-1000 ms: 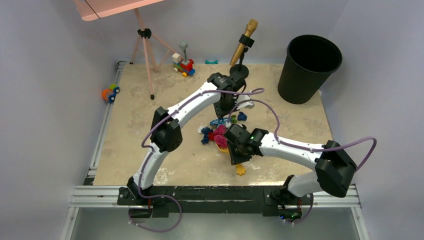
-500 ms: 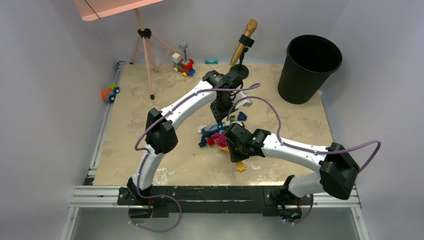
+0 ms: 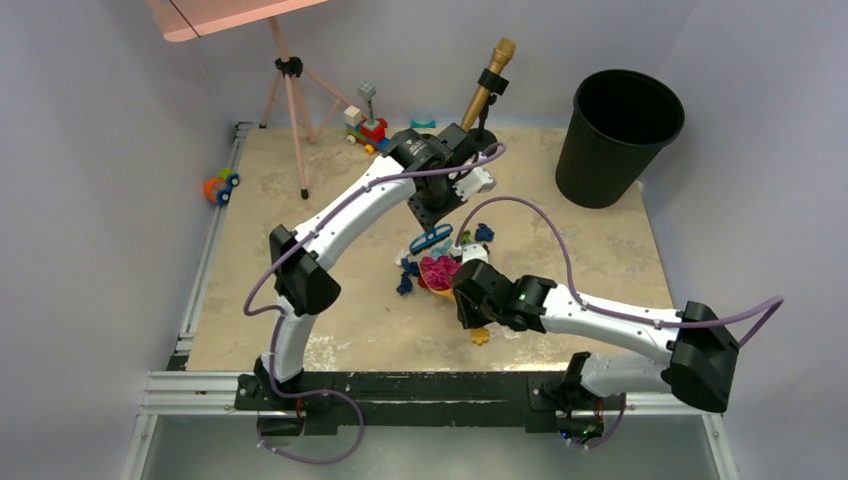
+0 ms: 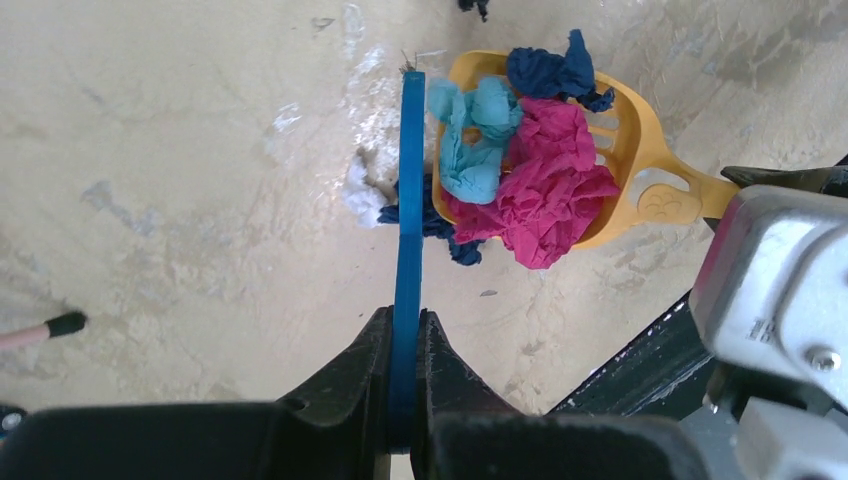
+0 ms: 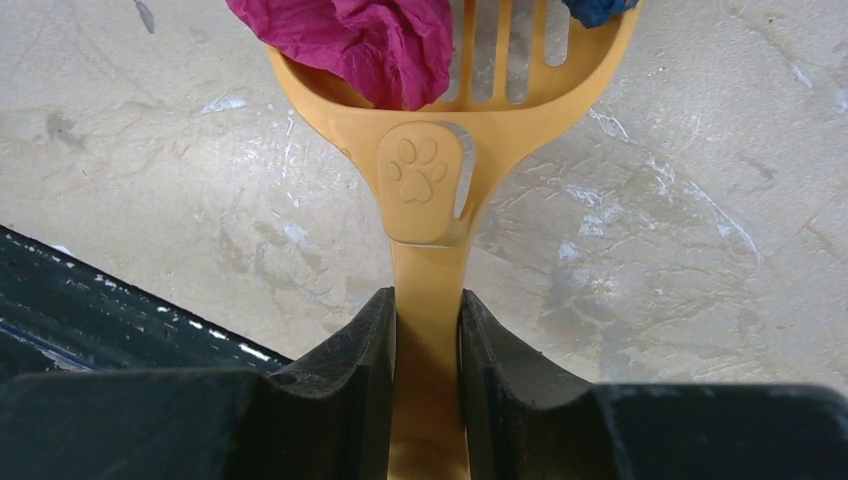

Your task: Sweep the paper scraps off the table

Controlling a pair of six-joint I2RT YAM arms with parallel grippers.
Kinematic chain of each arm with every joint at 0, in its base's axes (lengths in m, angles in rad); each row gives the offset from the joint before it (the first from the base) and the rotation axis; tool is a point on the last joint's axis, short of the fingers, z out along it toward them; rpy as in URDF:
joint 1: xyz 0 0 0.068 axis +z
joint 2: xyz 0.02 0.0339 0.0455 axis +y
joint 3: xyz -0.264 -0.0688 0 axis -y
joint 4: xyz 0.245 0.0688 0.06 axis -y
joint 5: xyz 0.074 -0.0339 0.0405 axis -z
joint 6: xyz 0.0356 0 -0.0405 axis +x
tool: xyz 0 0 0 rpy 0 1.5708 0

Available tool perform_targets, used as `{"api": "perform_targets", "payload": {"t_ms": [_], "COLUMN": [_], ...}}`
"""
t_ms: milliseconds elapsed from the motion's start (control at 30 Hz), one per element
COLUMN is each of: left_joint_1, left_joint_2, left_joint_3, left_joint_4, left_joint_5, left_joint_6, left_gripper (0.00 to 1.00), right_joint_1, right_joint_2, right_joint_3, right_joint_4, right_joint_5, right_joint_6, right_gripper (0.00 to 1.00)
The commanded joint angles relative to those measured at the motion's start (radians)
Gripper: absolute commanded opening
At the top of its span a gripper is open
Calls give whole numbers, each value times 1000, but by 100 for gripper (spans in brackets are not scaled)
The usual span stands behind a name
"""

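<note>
Clamping the right tool (image 5: 428, 315) on the handle of the yellow slotted scoop (image 5: 420, 180), mouth low on the bench (image 4: 200, 150) as catcher, and the left tool (image 4: 405, 335) on a blue scraper (image 4: 408, 180) turned edgewise as pusher (paper scraps (image 4: 545, 185) mostly heaped inside, some beside).

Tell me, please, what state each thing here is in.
left end effector: shut on the blue scraper
right end effector: shut on the yellow scoop by its handle
yellow scoop: loaded with pink, teal and navy paper scraps
black bin: upright, open-topped
table: a few scraps loose beside the scoop
</note>
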Motion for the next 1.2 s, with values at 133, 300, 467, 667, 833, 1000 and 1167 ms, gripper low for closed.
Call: {"api": "perform_targets", "payload": {"t_ms": [133,300,467,667,833,1000,1167], "left_joint_1": [-2,9,63,95,96,97,96], "left_joint_2": [-176,-183,-242,-412,-528,-632,-718], "left_joint_3": [-29,-28,-100,-330,-496,-692,-818], "left_joint_4": [58,46,82,191,207,266,334], "left_joint_5": [-108,-201,-228,-305,-344,-320,-269], "left_joint_6": [-128,-185,-320,-400,-439,-452,-441], "left_gripper": [0,0,0,0,0,0,0], "right_joint_1": [46,62,62,60,55,11,-59], "right_joint_2": [-95,-171,-226,-200,-182,-150,-126], "right_joint_3": [-52,-83,-66,42,137,247,359], "right_joint_4": [118,127,37,-117,-193,-254,-289], "right_joint_5": [72,101,154,238,279,287,276], "right_joint_6": [22,42,100,150,169,142,76], "right_gripper": [0,0,0,0,0,0,0]}}
